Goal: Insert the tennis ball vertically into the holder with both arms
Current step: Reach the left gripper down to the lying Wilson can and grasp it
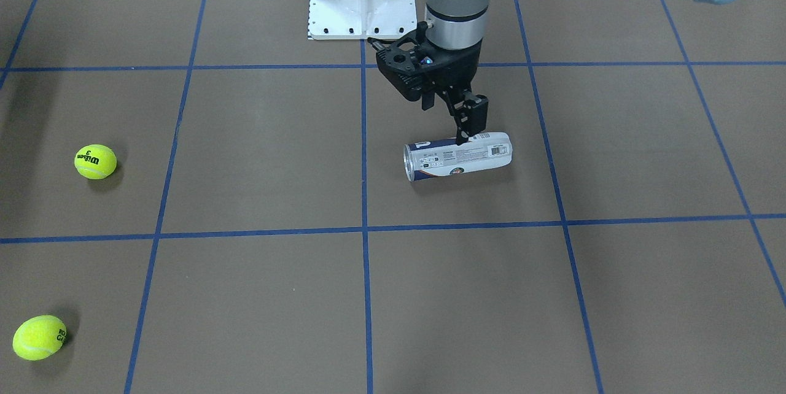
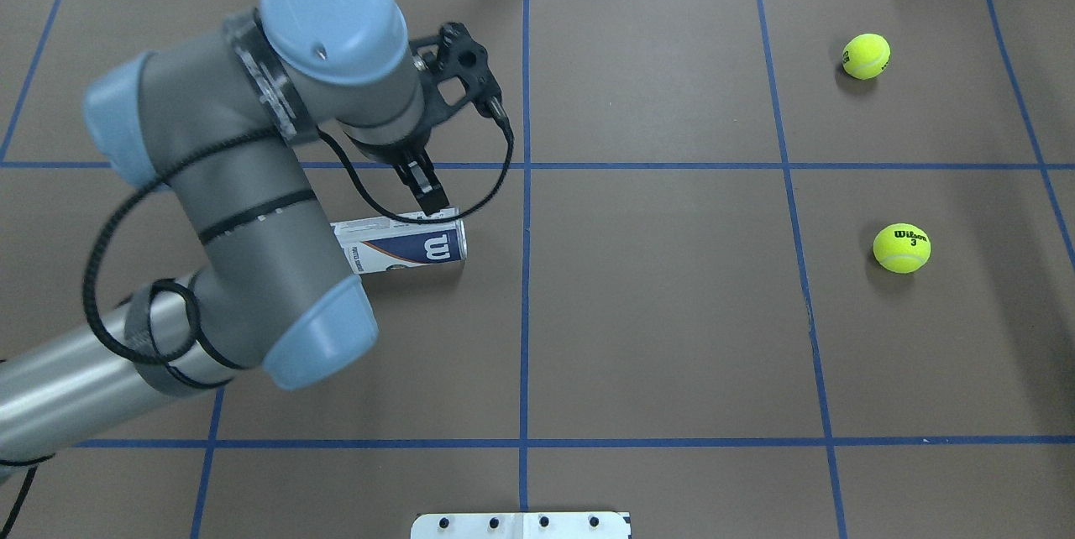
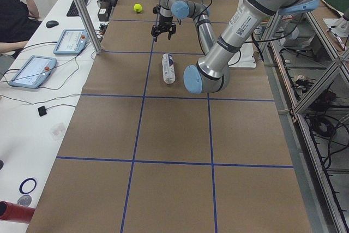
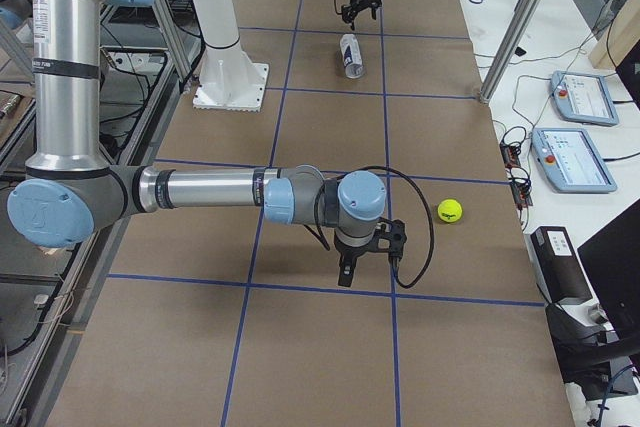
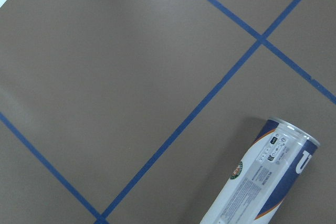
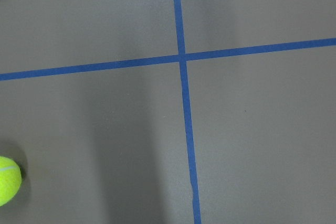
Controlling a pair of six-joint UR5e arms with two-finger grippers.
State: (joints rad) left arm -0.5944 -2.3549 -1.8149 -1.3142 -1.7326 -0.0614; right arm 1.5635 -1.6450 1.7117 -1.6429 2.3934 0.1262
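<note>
Behind the robot's side stand metal frames (image 3: 319,88) hung with cables. The worktop (image 2: 672,337) is covered in brown paper, ruled into large squares by blue tape. A white base plate (image 2: 521,525) sits at its robot-side edge. From there the left arm (image 2: 252,211) reaches over the left half. In the middle row of squares the can (image 2: 403,247) lies on its side, along the worktop's length, with its metal-rimmed end just short of the centre tape line. The left gripper (image 3: 163,34) hangs above the can with its fingers spread wide, holding nothing. A narrow strip of bare paper separates the can from the right half. There the nearer ball (image 2: 901,248), marked Wilson 3, sits in the same row. The farther ball (image 2: 865,56) sits in the last row, toward the far edge. The right gripper (image 4: 368,262) hangs low over the right end, near a ball; its fingers are spread wide. An aluminium post (image 3: 82,12) rises at the far edge. Beyond it a white desk (image 3: 32,113) carries two control tablets (image 3: 32,72), and a person in a dark top (image 3: 13,20) sits at it.
</note>
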